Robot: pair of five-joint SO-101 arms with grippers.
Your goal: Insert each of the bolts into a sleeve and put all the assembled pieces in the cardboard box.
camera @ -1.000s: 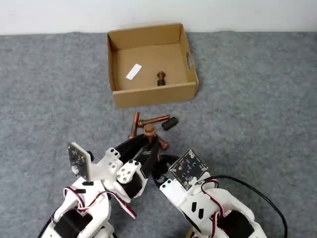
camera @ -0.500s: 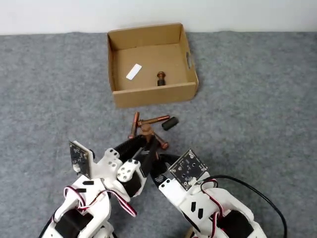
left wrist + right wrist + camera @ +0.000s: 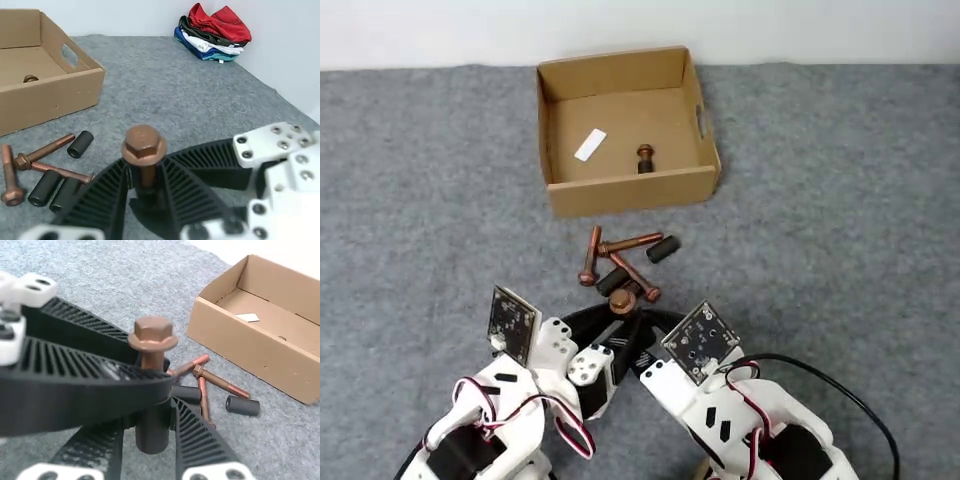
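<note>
Gripping bolt with left fingers, right fingers clamping sleeve, 3 loose bolts beside

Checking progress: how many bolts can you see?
5. Three loose bolts crossed on the mat near the box; one in the left gripper, above the sleeve in the right gripper; one in the box, sleeved.

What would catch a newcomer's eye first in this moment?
The copper bolt standing upright where the two grippers meet, just ahead of the arms: the left gripper clamps it and the right gripper holds a dark sleeve at its lower end. Beyond lie loose bolts and sleeves, then the cardboard box with one assembled piece inside.
</note>
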